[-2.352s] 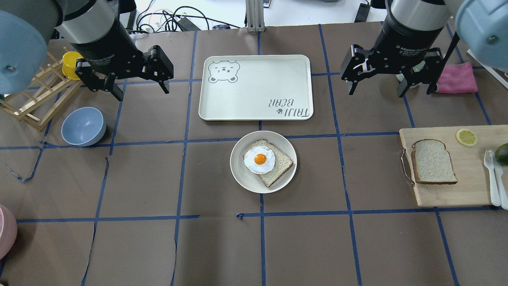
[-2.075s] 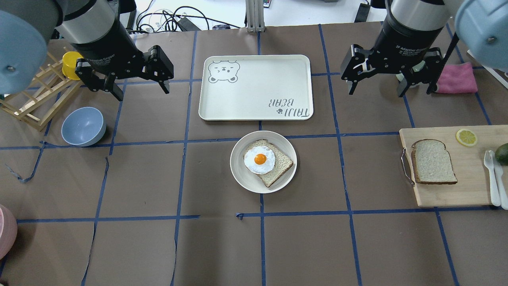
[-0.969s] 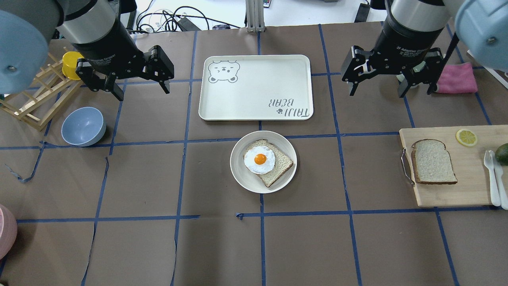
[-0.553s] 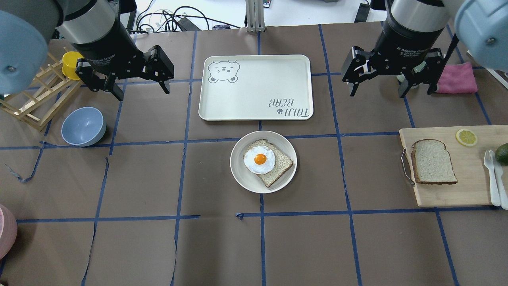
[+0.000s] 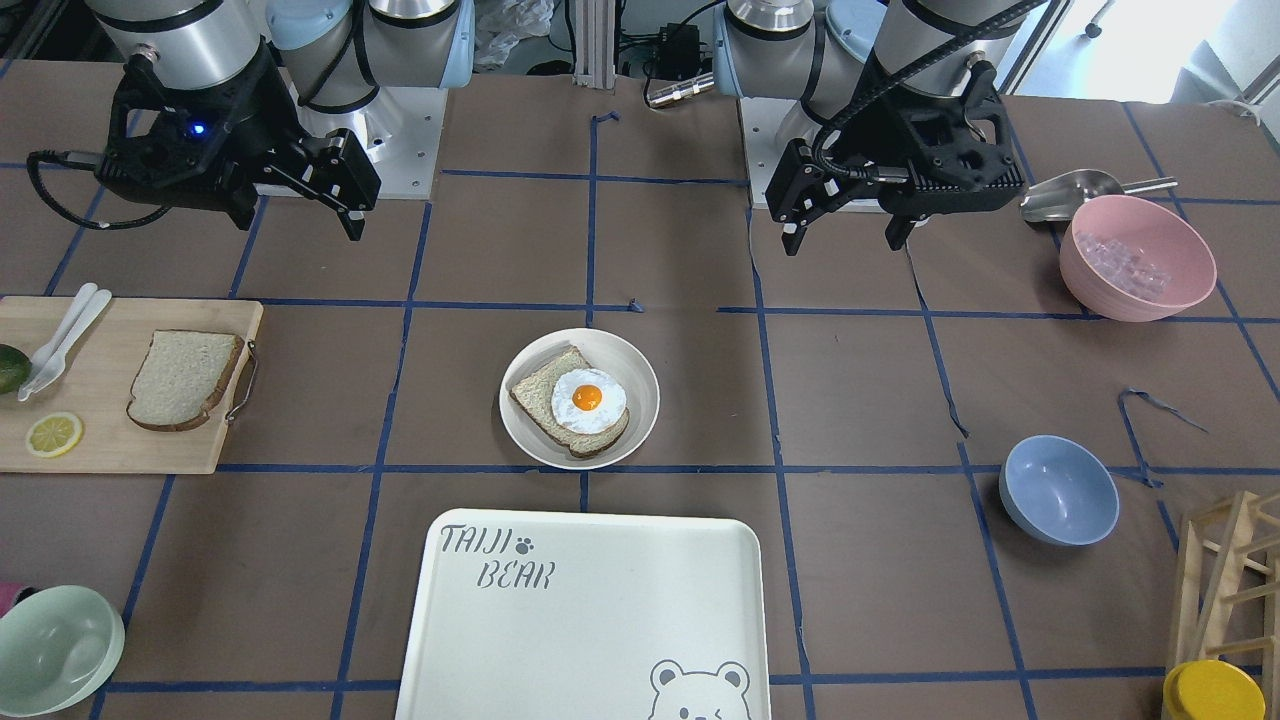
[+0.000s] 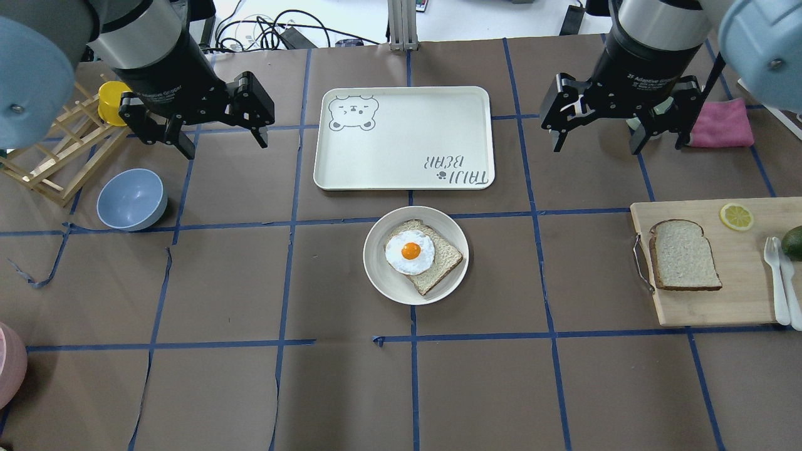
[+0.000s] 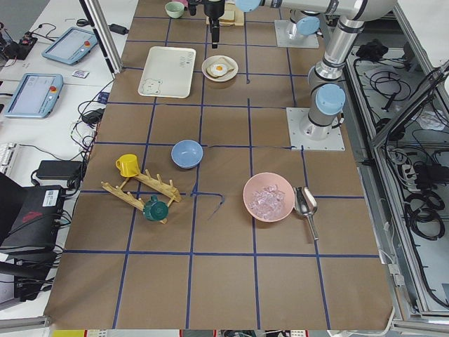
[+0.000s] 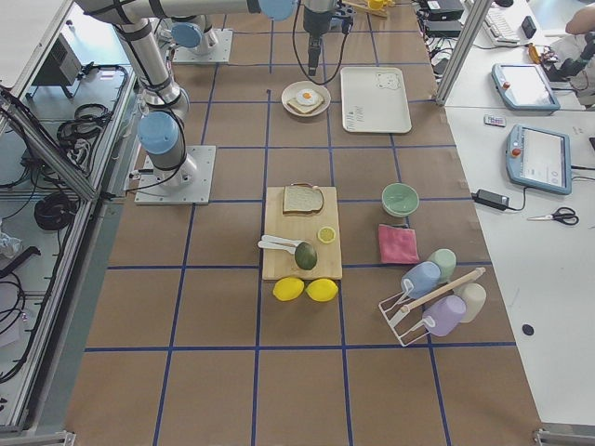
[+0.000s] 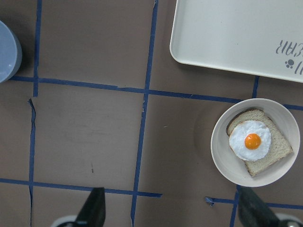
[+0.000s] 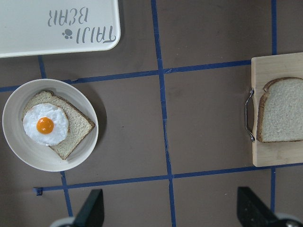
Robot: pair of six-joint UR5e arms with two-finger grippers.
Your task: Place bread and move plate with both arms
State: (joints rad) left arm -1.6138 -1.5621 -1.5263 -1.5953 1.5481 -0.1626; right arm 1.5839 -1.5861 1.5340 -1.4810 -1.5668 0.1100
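Note:
The plain bread slice (image 6: 684, 255) lies on a wooden cutting board at the right; it also shows in the front view (image 5: 183, 379) and the right wrist view (image 10: 282, 110). The round off-white plate (image 6: 379, 275) sits mid-table and holds a bread slice with a fried egg (image 6: 410, 252). The plate also shows in the left wrist view (image 9: 222, 156). My left gripper (image 6: 224, 147) hangs open and empty above the table, far left of the plate. My right gripper (image 6: 595, 149) hangs open and empty, up and left of the bread.
A white bear-printed tray (image 6: 404, 138) lies just beyond the plate. The cutting board (image 6: 739, 300) also carries a lemon slice, an avocado and white cutlery. A blue bowl (image 6: 131, 199), a wooden rack (image 6: 56, 156), a pink cloth (image 6: 720, 123) and a pink bowl (image 5: 1135, 258) stand around.
My right gripper has not moved. The left gripper, the bread and the plate have not moved.

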